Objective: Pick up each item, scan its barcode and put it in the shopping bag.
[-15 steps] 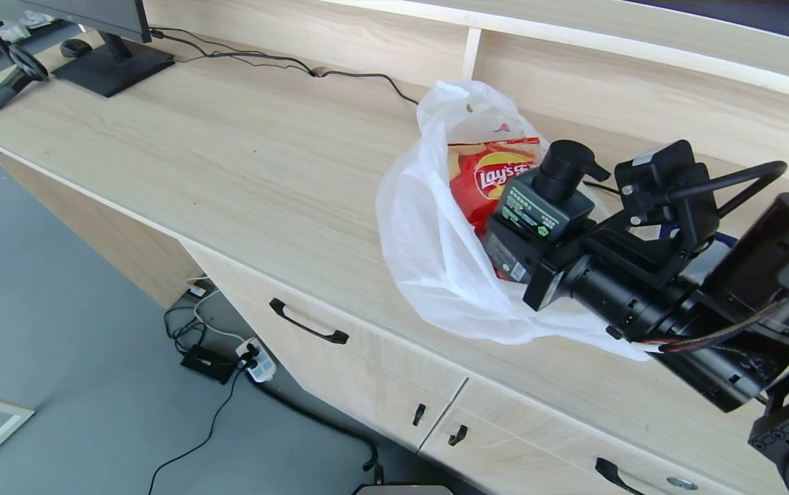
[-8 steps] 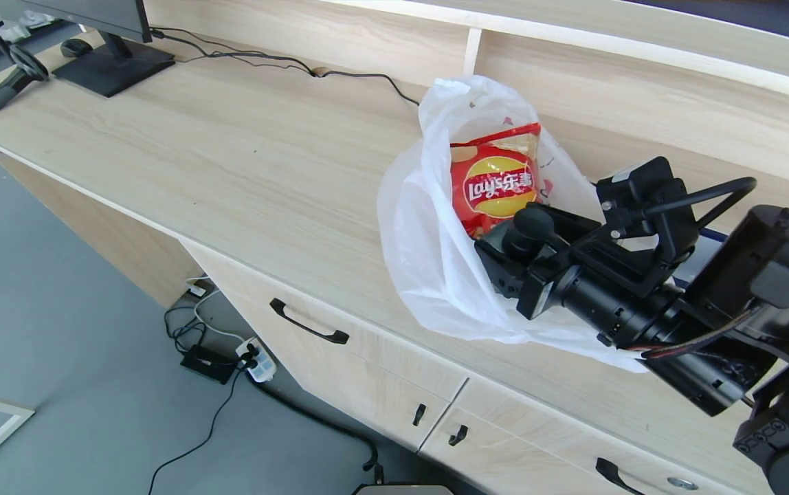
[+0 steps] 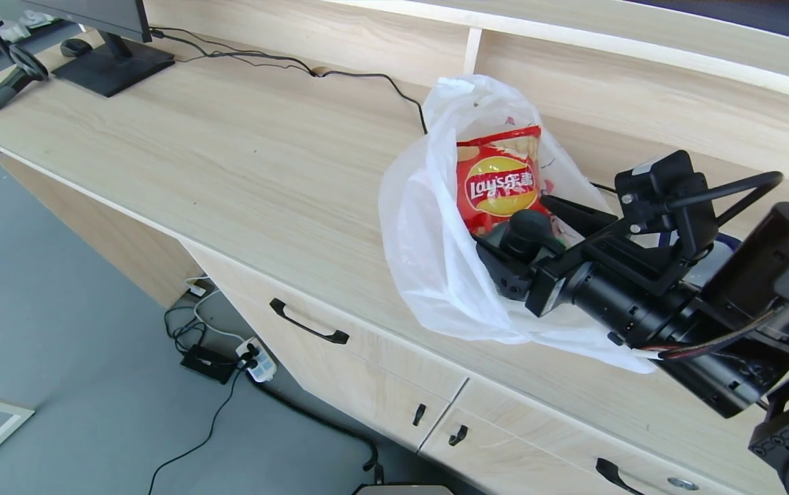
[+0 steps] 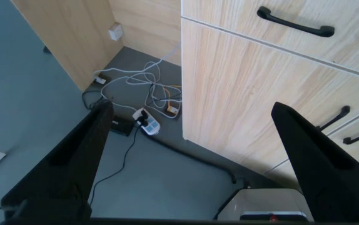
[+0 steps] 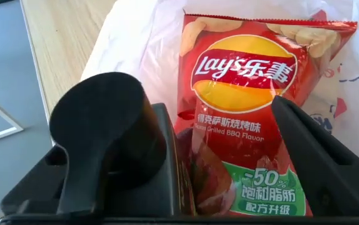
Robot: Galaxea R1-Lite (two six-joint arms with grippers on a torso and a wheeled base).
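Note:
A white plastic shopping bag (image 3: 429, 261) stands open on the wooden counter (image 3: 229, 158). Inside it a red chips bag (image 3: 501, 175) (image 5: 248, 81) stands upright against the far side. A black pump bottle (image 3: 525, 234) (image 5: 104, 134) rests in the bag in front of the chips. My right gripper (image 3: 515, 227) (image 5: 179, 134) is at the bag's mouth, open. The bottle lies against one finger, and the other finger (image 5: 317, 156) stands apart from it with chips showing in the gap. My left gripper (image 4: 192, 106) hangs open and holds nothing, below the counter's edge, in front of the drawers (image 4: 273, 81).
A raised wooden ledge (image 3: 642, 96) runs close behind the bag. A monitor stand (image 3: 113, 65), a mouse (image 3: 75, 47) and a black handle (image 3: 3, 93) sit at the counter's far left, with a cable (image 3: 367, 79) trailing toward the bag. A power strip (image 3: 257, 361) lies on the floor.
The right gripper opened and let go of the black pump bottle it was holding in the bag. The chips bag now shows more fully.

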